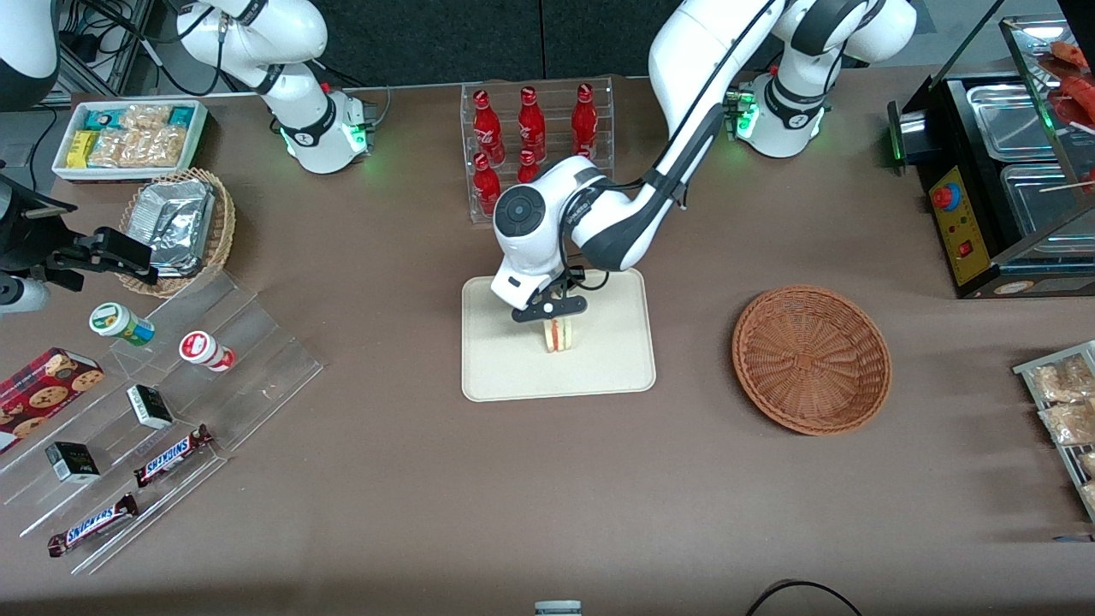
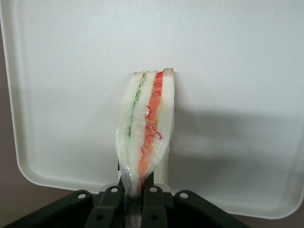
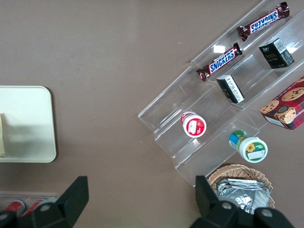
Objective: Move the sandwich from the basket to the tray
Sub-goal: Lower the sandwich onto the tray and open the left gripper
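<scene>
Placing step, near its end: gripper (image 1: 553, 315) hangs over the middle of the tray (image 1: 616, 376), fingers (image 2: 113, 199) closed tight on one end of the sandwich (image 1: 559, 334), pinching its clear wrap. Sandwich stands on edge, cut face with the red stripe turned toward the front camera; its low end looks to be touching the tray floor or just above it, cannot tell which. Basket (image 1: 811, 359) sits empty, well apart from the tray, toward the working arm's end of the bench (image 1: 428, 479). Next move, as I judge it: part the fingers and lift straight up; the wedge is narrow and upright, so it may tip flat on release, which would still leave it on the tray. Bench is plain brown, matte. Around it: rack of red bottles (image 1: 530, 137) farther from the front camera than the tray, clear stepped stand (image 1: 171, 402) with candy bars and small tubs toward the parked arm's end, foil packets in a tan basket (image 1: 175, 227) there too
</scene>
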Motion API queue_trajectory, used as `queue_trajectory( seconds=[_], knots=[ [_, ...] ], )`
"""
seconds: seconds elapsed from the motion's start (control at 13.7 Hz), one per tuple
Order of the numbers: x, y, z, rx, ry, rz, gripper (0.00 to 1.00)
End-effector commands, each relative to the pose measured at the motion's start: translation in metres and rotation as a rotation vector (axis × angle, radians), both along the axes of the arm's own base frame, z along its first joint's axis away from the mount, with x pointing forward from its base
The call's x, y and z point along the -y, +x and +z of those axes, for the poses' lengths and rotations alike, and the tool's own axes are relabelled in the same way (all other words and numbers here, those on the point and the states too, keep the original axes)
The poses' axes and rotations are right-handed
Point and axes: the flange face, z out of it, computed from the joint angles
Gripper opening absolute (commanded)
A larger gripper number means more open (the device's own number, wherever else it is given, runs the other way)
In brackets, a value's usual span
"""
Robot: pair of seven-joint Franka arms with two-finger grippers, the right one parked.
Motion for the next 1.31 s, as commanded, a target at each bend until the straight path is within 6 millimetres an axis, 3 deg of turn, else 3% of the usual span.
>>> queue_trajectory(
  seconds=[0.0, 0.07, 0.15, 0.29, 0.44, 0.66, 0.95, 1.24],
  knots=[
    [0.009, 0.001, -0.009, 0.028, 0.020, -0.013, 0.51],
    [0.009, 0.001, -0.009, 0.029, 0.021, -0.025, 0.86],
    [0.009, 0.002, -0.007, 0.032, 0.018, -0.024, 0.99],
    [0.008, 0.011, 0.013, 0.046, 0.000, 0.000, 1.00],
    [0.000, 0.022, 0.054, 0.055, -0.008, 0.028, 1.00],
    [-0.038, 0.044, 0.133, 0.059, -0.032, 0.099, 1.00],
    [-0.120, 0.065, 0.236, 0.059, -0.012, 0.181, 1.00],
    [-0.236, 0.074, 0.316, -0.018, 0.029, 0.132, 1.00]
  ],
)
